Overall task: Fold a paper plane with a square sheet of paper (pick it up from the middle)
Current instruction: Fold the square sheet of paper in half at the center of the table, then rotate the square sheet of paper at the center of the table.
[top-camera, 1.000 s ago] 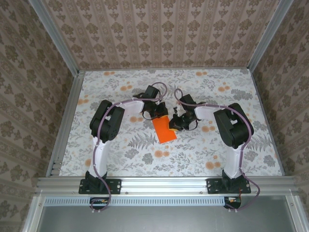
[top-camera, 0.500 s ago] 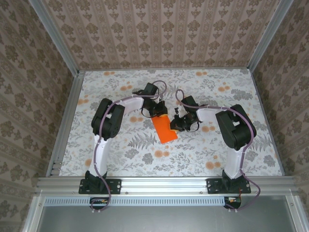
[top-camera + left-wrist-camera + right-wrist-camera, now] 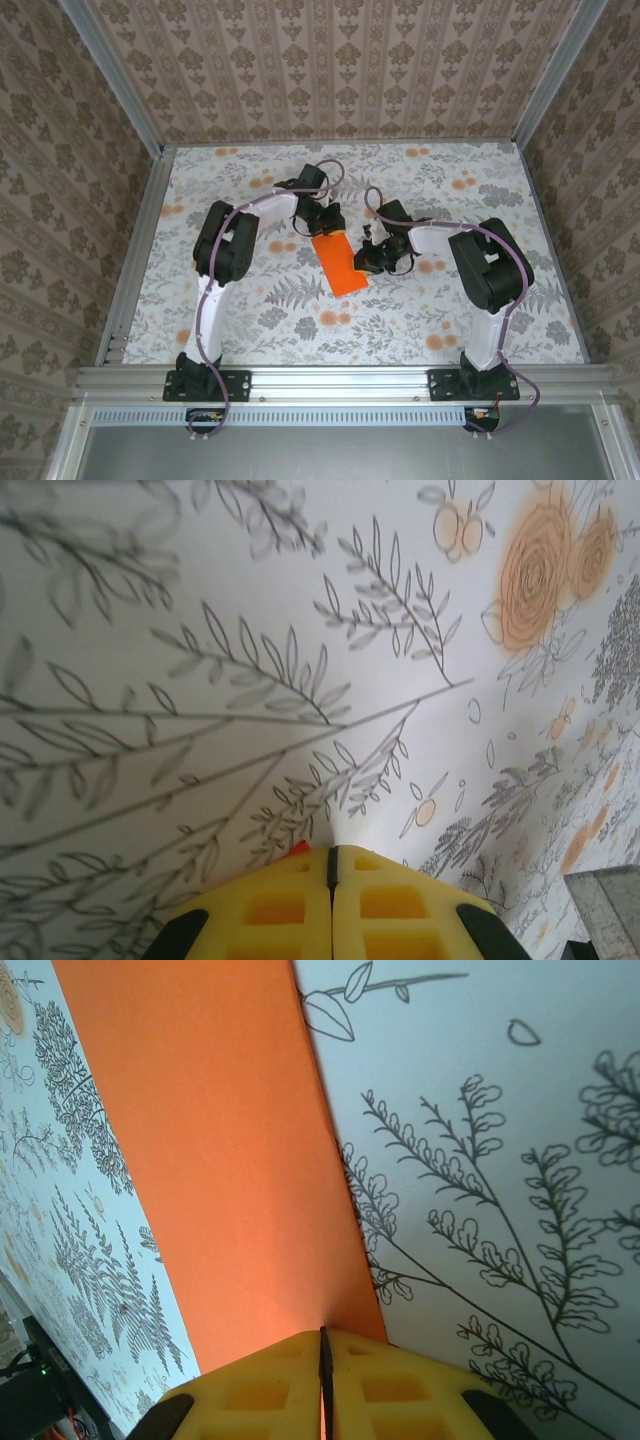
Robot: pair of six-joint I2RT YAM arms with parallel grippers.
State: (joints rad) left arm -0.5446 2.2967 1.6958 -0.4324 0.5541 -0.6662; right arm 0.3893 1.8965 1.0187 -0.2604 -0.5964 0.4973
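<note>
- Your right claw [image 3: 366,258] sits just right of centre in the overhead frame, and it is slightly open. In the right wrist view its two yellow fingers [image 3: 280,1360] nearly meet at the bottom edge with only a thin dark seam between them.
- Those tips come down on the long right-hand edge of the square sheet of paper [image 3: 230,1160]. You cannot tell whether that edge is pinched in the seam or merely pressed to the table.
- You will find the sheet at the centre of the overhead frame [image 3: 338,268]. It is bright orange, creased into a narrow rectangle and lying flat. It is tilted so that its near end points to the lower right and its far end to the upper left.
- Your left claw [image 3: 322,222] is just above centre in the overhead frame, at the sheet's far short end. It is clenched: in the left wrist view its yellow fingers [image 3: 290,880] press together at the bottom edge.
- A tiny orange sliver shows beside the tip of the left-hand finger there. You cannot tell whether it is gripped.
- Under everything, the table [image 3: 250,300] carries a pale cloth printed with grey ferns and pale-orange blossoms.
- Farthest off, a patterned wall [image 3: 340,70] closes the upper part of the overhead frame.
</note>
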